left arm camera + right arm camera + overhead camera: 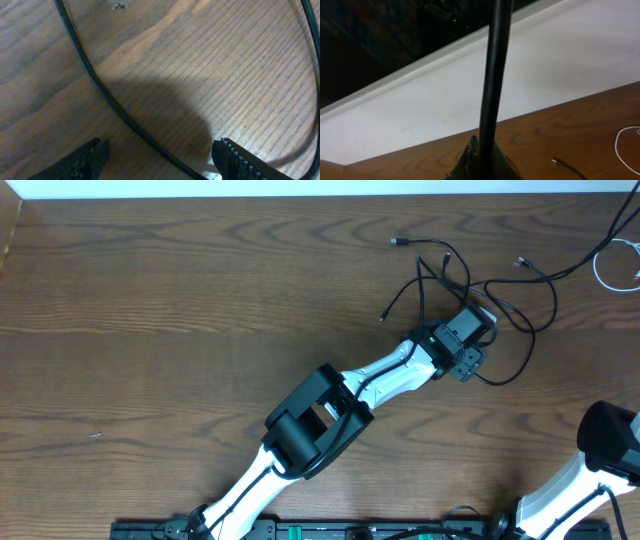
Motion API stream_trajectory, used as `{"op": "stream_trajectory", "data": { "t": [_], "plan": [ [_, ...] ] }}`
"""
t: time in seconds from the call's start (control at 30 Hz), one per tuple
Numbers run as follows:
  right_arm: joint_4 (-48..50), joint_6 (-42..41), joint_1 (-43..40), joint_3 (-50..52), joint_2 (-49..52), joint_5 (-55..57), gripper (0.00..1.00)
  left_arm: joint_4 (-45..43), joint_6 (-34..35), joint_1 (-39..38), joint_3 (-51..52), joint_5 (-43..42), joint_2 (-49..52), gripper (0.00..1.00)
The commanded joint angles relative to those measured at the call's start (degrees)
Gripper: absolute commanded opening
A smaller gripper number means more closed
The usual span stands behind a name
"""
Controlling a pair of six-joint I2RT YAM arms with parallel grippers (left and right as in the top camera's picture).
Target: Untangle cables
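your left arm [390, 375] reaches across the table [200, 300] to the tangle of the black cable [101, 89], which lies in loose loops right of centre, toward the far edge. its jaws stand wide and hold nothing. in the left wrist view the two fingers [235, 160] sit low over the wood, one on each side, and a strand of the black cable runs on the table between them without touching either. another strand curves past on the right of that view.

your right arm [605, 445] sits at the near right corner of the table. its jaws are closed tight on the black cable, which rises straight up from the fingertips in the right wrist view.

the white cable [617, 144] lies on the table at the far right, apart from the black tangle. a small plug end [555, 161] rests on the wood near it.
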State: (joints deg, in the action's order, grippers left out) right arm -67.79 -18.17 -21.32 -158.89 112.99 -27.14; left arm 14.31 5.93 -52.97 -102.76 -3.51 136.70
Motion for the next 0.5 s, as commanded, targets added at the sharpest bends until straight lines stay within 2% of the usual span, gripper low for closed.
{"op": "stream_trajectory", "data": {
  "t": [0.0, 0.17, 0.27, 0.33, 0.47],
  "plan": [
    [0.07, 1.09, -0.22, -0.42, -0.48, 0.26, 0.01, 0.17, -1.51, 0.17, 0.55, 1.66, 2.36, 0.72],
    [-0.2, 1.11, -0.22, -0.42, -0.48, 0.26, 0.01, 1.14, -1.68, 0.44, 0.55, 2.51, 3.87, 0.72],
    [-0.48, 1.16, -0.22, -0.42, -0.48, 0.26, 0.01, 4.57, -1.66, 0.68, 0.55, 8.02, 4.15, 0.72],
    [-0.61, 1.57, -0.22, -0.42, -0.48, 0.35, 0.01, 7.63, -1.57, 0.87, 0.55, 13.25, 4.15, 0.67],
    [-0.98, 1.6, -0.22, -0.42, -0.48, 1.79, 0.01, 14.03, 3.04, 2.25, 0.55, 20.5, 4.15, 0.66]
  ]
}}
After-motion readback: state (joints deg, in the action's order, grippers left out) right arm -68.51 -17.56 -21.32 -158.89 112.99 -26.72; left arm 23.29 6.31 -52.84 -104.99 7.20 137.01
